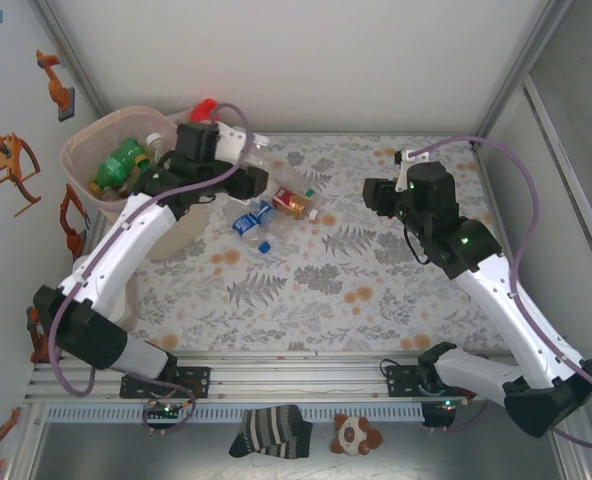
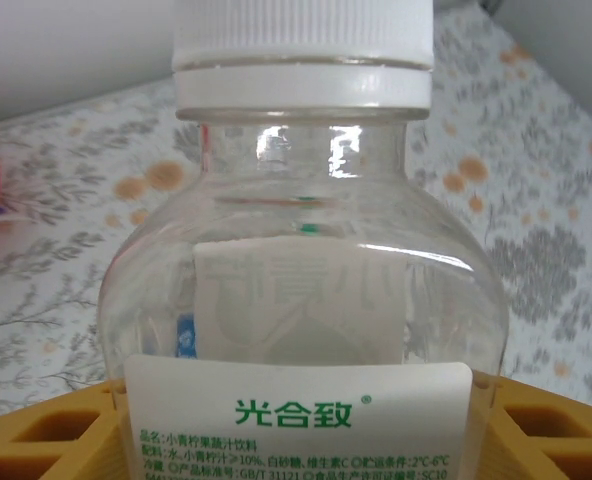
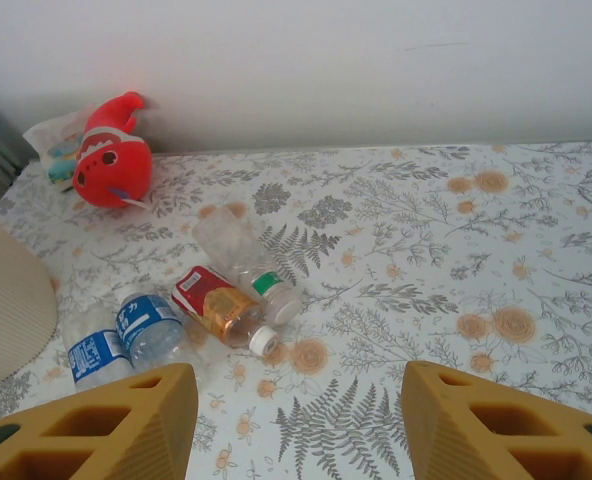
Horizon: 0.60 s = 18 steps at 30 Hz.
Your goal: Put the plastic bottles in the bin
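Note:
My left gripper is shut on a clear bottle with a white cap and a white label printed in green; its yellow fingers press on both sides. It is just right of the pale-pink bin, which holds green bottles. On the cloth lie a red-labelled bottle, a clear green-labelled bottle and two blue-labelled bottles. My right gripper is open and empty, on the near right of them and apart from them, and in the top view my right gripper is at the table's right.
A red-orange fish plush lies against the back wall, beside the bin. The bin's wall rises at the left edge of the right wrist view. A striped sock and a small plush lie below the arms' rail.

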Tool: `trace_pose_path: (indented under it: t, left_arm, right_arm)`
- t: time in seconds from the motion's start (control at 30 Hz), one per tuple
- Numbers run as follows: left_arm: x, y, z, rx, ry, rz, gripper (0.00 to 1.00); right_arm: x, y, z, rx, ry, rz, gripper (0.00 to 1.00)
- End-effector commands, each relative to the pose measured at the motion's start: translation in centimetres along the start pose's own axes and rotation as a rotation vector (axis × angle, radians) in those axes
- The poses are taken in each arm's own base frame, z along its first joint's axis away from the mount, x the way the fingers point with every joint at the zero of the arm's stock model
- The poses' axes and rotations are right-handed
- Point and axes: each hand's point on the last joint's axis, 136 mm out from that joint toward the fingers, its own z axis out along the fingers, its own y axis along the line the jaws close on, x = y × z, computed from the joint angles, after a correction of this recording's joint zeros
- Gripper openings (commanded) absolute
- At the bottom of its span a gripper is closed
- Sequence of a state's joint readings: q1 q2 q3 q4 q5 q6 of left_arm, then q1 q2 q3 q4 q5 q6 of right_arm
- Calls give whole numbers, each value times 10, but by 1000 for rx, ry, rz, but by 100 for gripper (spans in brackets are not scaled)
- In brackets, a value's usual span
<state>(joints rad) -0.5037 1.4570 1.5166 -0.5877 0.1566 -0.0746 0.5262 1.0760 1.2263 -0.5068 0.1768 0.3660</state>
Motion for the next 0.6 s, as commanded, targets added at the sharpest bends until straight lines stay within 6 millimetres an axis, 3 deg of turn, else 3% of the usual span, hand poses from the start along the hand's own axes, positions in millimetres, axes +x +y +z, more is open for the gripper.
trace_pose_path:
  t: [0.0, 0.2, 0.43, 0.57]
  left_arm:
    - [-29, 21, -33, -80, -124, -117, 45]
    - [-50, 78, -87, -325, -281, -232, 42]
    - [-72, 113, -146, -558, -412, -301, 39]
    - [-69, 142, -172, -708, -414, -372, 36]
  right_arm:
    - [-19, 2, -5, 2, -63, -1, 55]
    - [-18, 3, -4, -3, -60, -6, 55]
    - [-14, 5, -1, -18, -60, 0, 55]
    - [-11, 8, 3, -40, -53, 9, 55]
